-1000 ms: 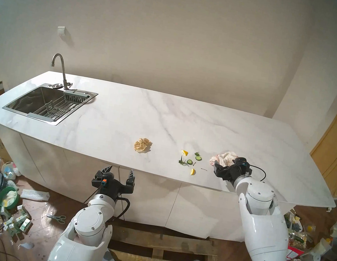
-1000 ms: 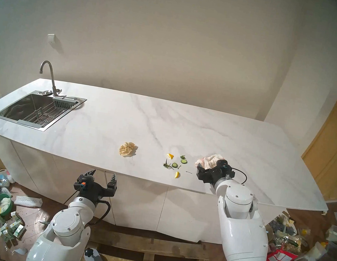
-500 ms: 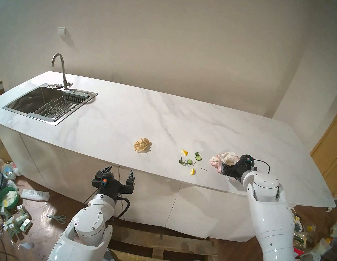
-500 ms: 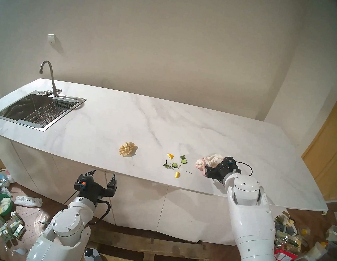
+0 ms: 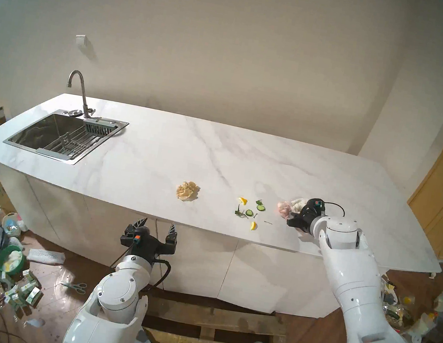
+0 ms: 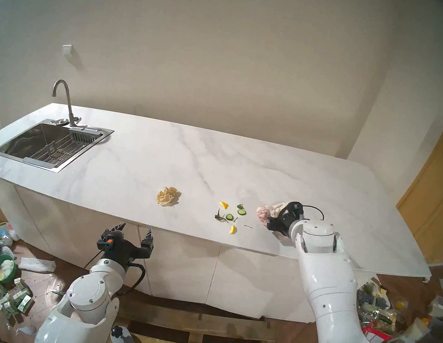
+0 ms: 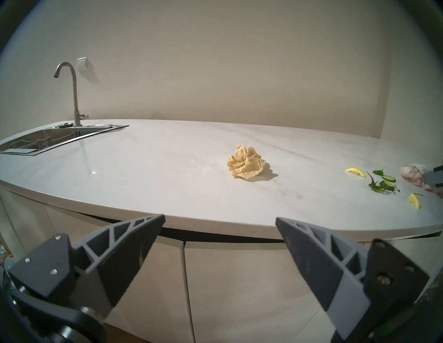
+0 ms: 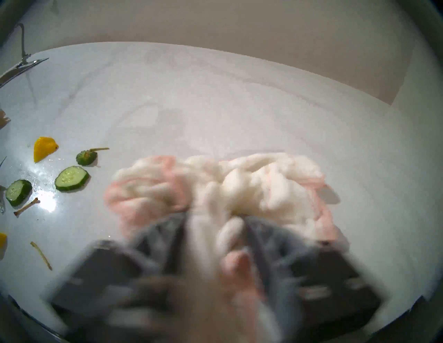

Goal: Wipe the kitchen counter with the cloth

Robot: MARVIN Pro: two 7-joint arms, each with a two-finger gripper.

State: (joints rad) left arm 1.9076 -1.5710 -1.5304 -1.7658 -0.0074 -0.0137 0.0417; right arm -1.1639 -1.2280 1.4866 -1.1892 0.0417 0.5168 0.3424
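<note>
The white marble-look kitchen counter [image 5: 189,147] runs across the head views. The cloth [image 5: 287,207], a white terry towel with pink edging, lies bunched at the counter's right front. My right gripper [image 5: 291,218] comes at it from the right, low on the counter. In the blurred right wrist view its two grey fingers [image 8: 167,230] are closing on a fold of the cloth [image 8: 239,186] between them. My left gripper [image 5: 158,223] is held open and empty in front of the counter's front edge, pointing across the counter.
A tan-yellow paper wad [image 5: 187,191] sits mid-counter. Lemon wedges [image 5: 242,200], cucumber slices [image 5: 260,207] and green stems lie between it and the cloth. The steel sink [image 5: 61,135] with faucet is at far left. Clutter covers the floor on both sides.
My right gripper has gone from wide open over the cloth to closing on it, gathering the cloth into a tighter bunch, and the arm has swung rightward. The left arm has not moved.
</note>
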